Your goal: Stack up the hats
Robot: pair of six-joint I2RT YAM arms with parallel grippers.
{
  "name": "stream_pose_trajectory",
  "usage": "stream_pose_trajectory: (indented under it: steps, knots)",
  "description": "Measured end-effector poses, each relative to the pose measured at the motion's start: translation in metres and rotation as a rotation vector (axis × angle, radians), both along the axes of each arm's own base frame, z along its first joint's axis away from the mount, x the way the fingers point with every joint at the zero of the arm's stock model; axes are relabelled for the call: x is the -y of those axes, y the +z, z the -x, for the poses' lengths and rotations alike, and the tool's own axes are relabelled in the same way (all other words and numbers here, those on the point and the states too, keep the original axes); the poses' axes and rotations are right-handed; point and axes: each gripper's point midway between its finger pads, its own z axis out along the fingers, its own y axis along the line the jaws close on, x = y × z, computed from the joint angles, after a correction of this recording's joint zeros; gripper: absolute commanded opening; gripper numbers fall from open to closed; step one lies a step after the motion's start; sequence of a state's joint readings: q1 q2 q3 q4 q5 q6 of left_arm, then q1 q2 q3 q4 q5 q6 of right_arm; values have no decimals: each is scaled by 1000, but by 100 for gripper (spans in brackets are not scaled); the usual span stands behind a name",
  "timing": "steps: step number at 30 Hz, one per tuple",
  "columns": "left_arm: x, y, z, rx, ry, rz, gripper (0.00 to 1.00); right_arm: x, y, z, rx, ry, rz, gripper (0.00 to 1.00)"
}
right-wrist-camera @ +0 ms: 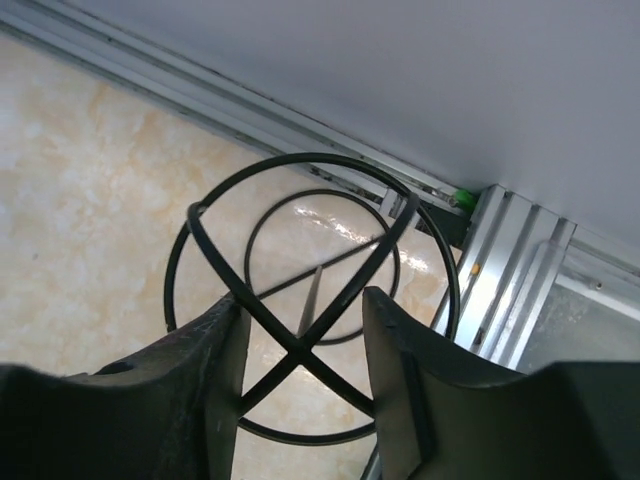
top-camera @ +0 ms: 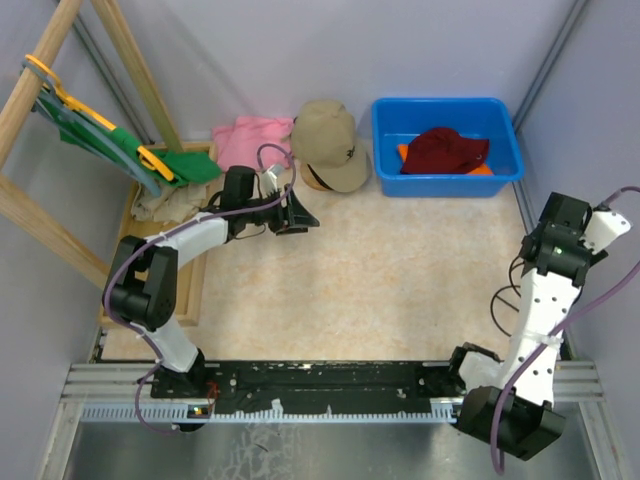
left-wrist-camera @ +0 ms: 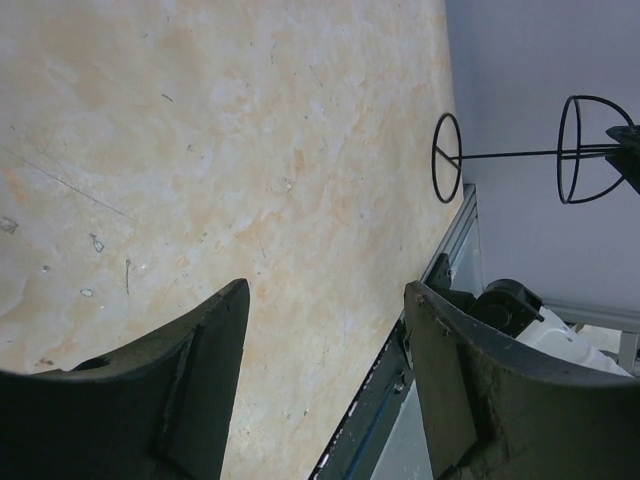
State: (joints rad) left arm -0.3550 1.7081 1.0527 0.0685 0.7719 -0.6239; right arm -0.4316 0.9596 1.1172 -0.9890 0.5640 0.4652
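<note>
Overhead, tan cap point(top-camera: 328, 140) lies top centre, dark red hat point(top-camera: 445, 150) in blue bin point(top-camera: 384, 135).
Left gripper point(left-wrist-camera: 326, 290) gapes empty; right gripper point(right-wrist-camera: 302, 297) straddles wire stand point(right-wrist-camera: 297, 350), grip unclear.

We record a tan cloth cap point(top-camera: 328, 140) and a dark red fabric hat point(top-camera: 445, 150), both matt, a smooth, faintly glossy blue plastic bin point(top-camera: 450, 186), a thin black metal wire stand point(right-wrist-camera: 297, 350), and a low-sheen mottled beige tabletop point(top-camera: 380, 280).
</note>
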Motion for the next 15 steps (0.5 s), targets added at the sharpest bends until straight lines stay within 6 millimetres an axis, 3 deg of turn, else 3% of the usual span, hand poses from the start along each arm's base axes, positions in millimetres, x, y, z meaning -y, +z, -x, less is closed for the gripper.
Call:
stream_pose_trajectory:
  steps: [7,15]
  knots:
    - [0,0,1,-9,0,2,69,-2,4,-6,73,11,3,20]
    - [1,0,1,-19,6,7,68,-16,4,-31,182,82,-77,18]
